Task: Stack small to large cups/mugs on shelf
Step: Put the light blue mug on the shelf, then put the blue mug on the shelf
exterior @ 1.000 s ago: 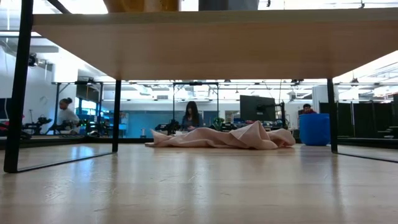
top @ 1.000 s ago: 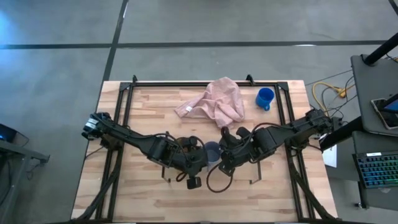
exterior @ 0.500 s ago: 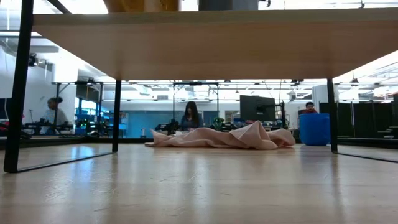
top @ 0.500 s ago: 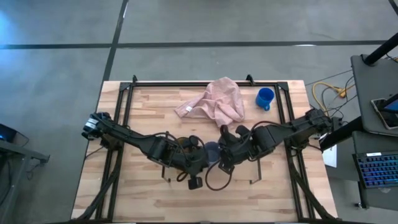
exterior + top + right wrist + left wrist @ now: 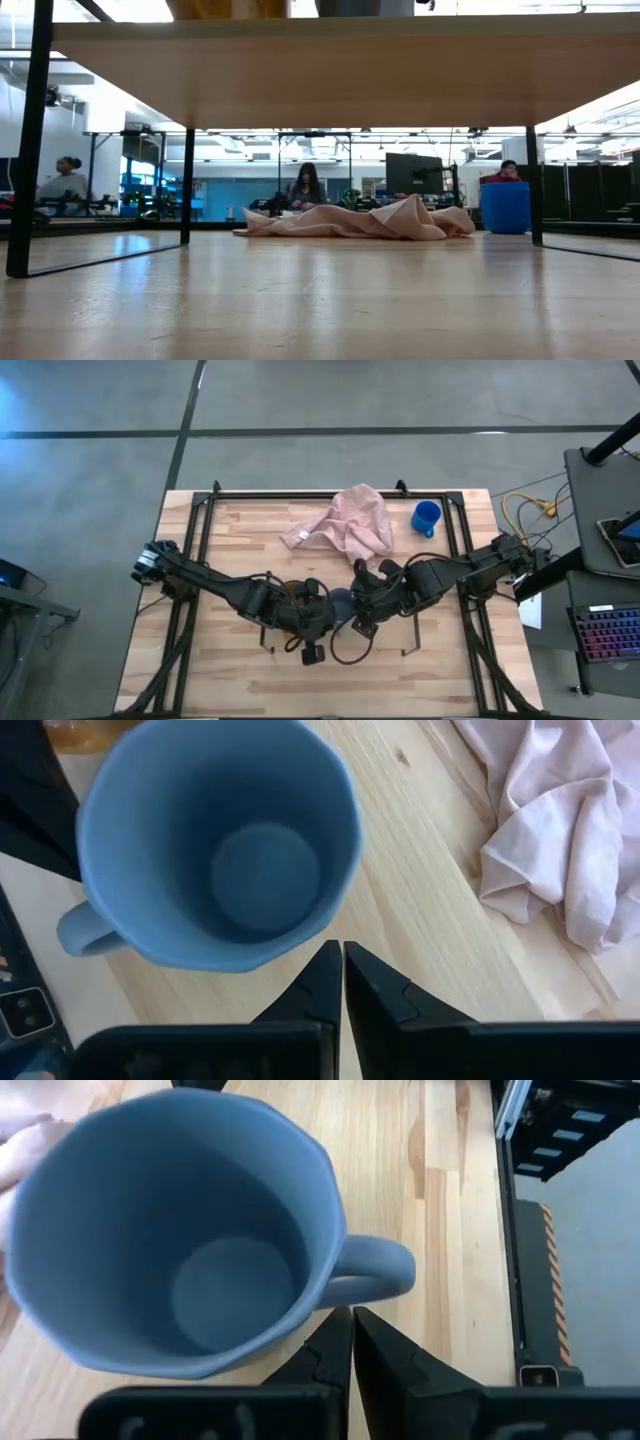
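Your left pincer (image 5: 318, 622) and right pincer (image 5: 357, 622), both pressed together, flank the grey mug (image 5: 340, 604) on the shelf (image 5: 385, 645) mid-tabletop. The pink cloth (image 5: 348, 525) and blue mug (image 5: 426, 517) lie near the tabletop's (image 5: 235, 530) far edge, well apart from both.

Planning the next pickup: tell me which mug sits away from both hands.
The bright blue mug, alone beside the pink cloth. The grey mug sits between both hands.

Grey concrete floor (image 5: 300, 400) crossed by dark seams surrounds the table, while beyond it sits an open lab with ceiling lights (image 5: 250, 131), a dark monitor (image 5: 415, 172) and seated people (image 5: 306, 186).
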`<state>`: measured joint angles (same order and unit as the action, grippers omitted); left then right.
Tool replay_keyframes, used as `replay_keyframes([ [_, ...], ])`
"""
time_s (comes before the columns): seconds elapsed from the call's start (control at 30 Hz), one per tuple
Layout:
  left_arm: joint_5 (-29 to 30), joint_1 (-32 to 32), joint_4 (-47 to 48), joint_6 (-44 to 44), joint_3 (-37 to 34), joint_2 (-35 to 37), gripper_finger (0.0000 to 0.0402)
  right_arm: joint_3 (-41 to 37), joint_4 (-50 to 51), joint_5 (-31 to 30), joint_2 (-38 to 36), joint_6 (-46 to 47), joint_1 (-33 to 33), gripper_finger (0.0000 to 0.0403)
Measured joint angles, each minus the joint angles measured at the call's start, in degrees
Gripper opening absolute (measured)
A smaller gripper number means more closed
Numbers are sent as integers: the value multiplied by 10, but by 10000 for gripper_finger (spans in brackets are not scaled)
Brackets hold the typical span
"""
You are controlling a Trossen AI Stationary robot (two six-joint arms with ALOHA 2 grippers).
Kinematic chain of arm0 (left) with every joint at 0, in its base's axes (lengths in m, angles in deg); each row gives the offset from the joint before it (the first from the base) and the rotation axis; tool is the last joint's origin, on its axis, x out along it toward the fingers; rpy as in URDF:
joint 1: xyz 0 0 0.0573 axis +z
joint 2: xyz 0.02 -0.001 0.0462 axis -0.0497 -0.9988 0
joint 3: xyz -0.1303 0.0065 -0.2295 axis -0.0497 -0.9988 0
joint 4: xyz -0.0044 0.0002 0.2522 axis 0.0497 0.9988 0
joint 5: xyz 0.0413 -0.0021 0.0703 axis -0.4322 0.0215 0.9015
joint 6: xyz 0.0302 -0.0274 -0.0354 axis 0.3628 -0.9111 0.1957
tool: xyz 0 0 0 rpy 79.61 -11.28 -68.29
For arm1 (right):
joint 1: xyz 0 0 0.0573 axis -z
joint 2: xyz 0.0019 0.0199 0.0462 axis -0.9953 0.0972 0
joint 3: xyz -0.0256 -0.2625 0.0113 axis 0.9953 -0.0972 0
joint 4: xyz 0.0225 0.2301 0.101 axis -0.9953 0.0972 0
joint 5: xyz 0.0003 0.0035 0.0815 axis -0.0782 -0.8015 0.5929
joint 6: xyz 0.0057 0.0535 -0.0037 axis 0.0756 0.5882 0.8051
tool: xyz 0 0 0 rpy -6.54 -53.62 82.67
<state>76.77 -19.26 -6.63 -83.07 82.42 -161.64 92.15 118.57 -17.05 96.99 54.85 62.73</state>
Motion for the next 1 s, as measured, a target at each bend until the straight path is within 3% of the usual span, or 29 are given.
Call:
replay_keyframes([
  [0.47,-1,0,107,49,133,17,0,0,30,-38,-110,-4,0,8],
  [0.83,43,20,195,46,129,129,0,0,12,-36,-171,-4,-1,8],
  [1.0,28,38,195,45,100,195,0,0,-75,31,-159,-58,-2,9],
])
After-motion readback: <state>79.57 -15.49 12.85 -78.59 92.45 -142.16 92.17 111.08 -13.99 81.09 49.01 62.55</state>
